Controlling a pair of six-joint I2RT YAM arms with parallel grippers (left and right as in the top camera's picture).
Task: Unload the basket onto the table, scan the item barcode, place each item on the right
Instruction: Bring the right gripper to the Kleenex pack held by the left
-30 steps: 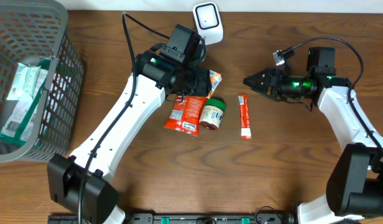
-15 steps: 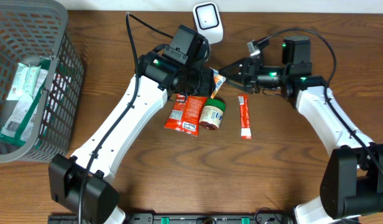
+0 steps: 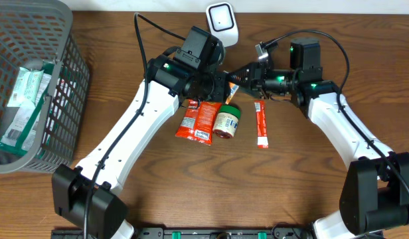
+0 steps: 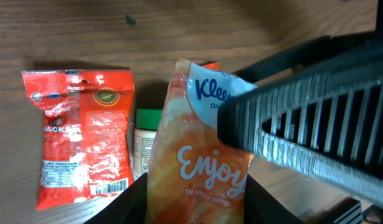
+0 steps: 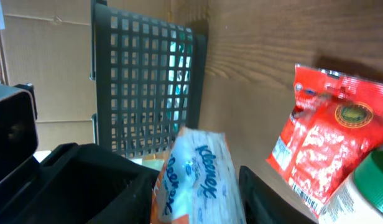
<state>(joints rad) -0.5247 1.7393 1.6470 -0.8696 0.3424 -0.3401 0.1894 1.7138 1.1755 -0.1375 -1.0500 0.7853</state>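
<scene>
left end effector (image 4: 195, 200) clenched on tissue pack (image 4: 198, 155) | pack sat upper centre of overhead frame | right end effector (image 5: 201, 186) straddled pack top, grip could not be told

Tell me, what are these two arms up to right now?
The left gripper holds an orange tissue pack above the table, near the white scanner. The right gripper has its fingers either side of the same pack, though whether it grips is unclear. A red snack packet, a jar and a red stick packet lie on the table below.
</scene>
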